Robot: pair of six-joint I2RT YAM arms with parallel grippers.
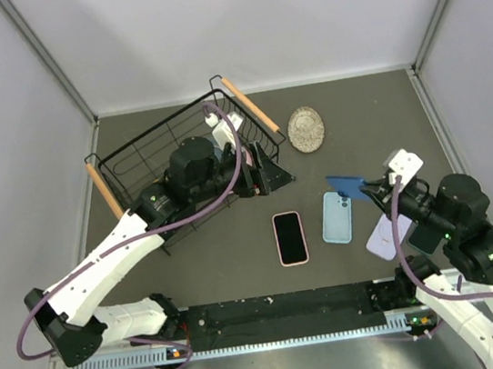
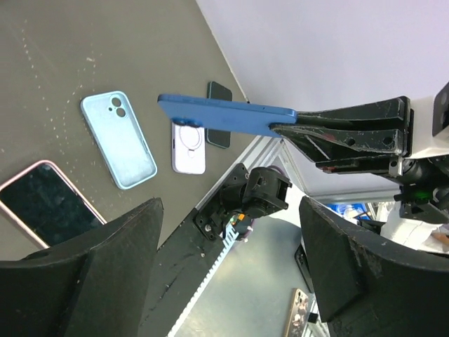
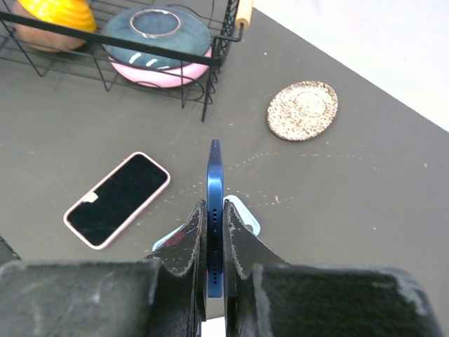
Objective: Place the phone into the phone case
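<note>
Phone (image 3: 215, 210), blue, is clamped by one end between the fingers of the right hand (image 1: 357, 189), which press on its two flat faces; the rest of it sticks out past the fingertips toward the left arm. It hangs in the air above the table (image 1: 384, 119), touching nothing else. In the top view its free end lies over the far end of the case (image 1: 336, 217). The case is light blue and lies flat on the table, apparently hollow side up, with its camera cutout at the far end. Just left of it, apart from it, a pink phone (image 1: 290, 237) lies screen up, roughly parallel to the case. To the right of the case, near the right arm, a lilac case (image 2: 189, 144) with a ring on it lies flat, and a dark phone (image 2: 218, 91) lies just beside it, partly hidden behind the blue phone in the left wrist view. The left hand (image 1: 267, 168) hovers by the near right corner of the basket (image 1: 144, 144), its jaws wide apart with nothing between them. The wire basket has wooden handles and holds a blue-and-pink bowl (image 3: 158, 42) and a yellow thing (image 3: 56, 14). A speckled disc (image 1: 306, 128) lies on the table right of the basket, well apart from the phones.
</note>
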